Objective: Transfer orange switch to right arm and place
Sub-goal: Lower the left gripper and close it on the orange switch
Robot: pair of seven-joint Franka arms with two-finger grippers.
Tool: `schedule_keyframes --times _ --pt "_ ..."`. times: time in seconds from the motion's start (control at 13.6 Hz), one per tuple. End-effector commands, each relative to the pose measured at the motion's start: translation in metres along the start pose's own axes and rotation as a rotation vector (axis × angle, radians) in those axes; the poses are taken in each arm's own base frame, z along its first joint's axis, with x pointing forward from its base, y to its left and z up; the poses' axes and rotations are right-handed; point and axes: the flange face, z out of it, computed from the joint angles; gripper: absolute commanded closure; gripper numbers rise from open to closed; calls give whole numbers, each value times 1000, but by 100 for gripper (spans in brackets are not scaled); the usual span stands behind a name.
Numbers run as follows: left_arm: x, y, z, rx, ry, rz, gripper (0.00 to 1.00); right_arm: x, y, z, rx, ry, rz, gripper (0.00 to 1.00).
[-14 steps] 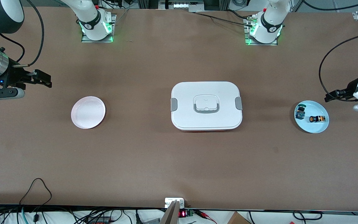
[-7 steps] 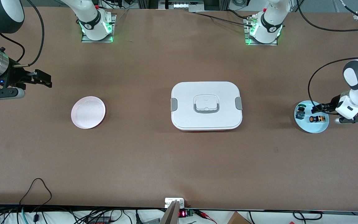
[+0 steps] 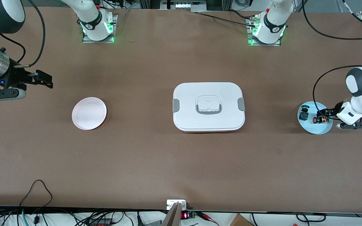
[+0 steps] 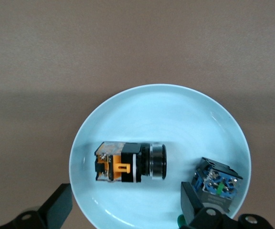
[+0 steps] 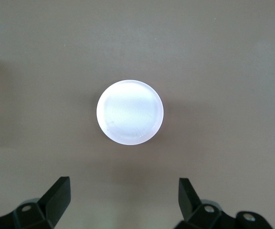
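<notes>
The orange switch (image 3: pixel 320 120) lies on its side on a light blue plate (image 3: pixel 313 128) at the left arm's end of the table. In the left wrist view the switch (image 4: pixel 128 162) shows a black body with an orange clip, on that plate (image 4: pixel 161 109). My left gripper (image 3: pixel 322 115) is open just over the plate, and its fingers (image 4: pixel 58 206) stand wide apart to either side of the switch without touching it. My right gripper (image 3: pixel 44 80) is open and empty, waiting in the air at the right arm's end of the table.
A small green-and-blue part (image 3: pixel 303 115) lies on the same blue plate, beside one left finger (image 4: pixel 191 202). A pale pink plate (image 3: pixel 89 113) lies near the right gripper and shows in the right wrist view (image 5: pixel 130 112). A white lidded box (image 3: pixel 208 106) sits mid-table.
My left gripper has come down from beside the blue plate to just over it, now straddling the orange switch. The right arm has not moved.
</notes>
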Motion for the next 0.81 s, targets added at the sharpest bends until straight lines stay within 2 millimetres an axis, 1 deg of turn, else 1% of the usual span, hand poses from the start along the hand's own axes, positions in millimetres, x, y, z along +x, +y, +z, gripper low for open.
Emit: schedule_keyframes --times 0.0,0.15,0.37,0.51,0.74 --pt "8 -5 5 19 11 20 0 -1 -2 -2 11 -6 -7 0" --pt "10 -4 5 20 14 23 0 -1 -3 -2 10 -6 -8 0" --pt "11 -4 13 15 26 23 0 0 -3 -2 9 -5 -8 0" --pt "16 -5 14 16 32 24 0 0 -2 -2 10 -5 -7 0" --pt "16 -4 17 14 28 24 0 0 -2 -1 10 -5 -5 0"
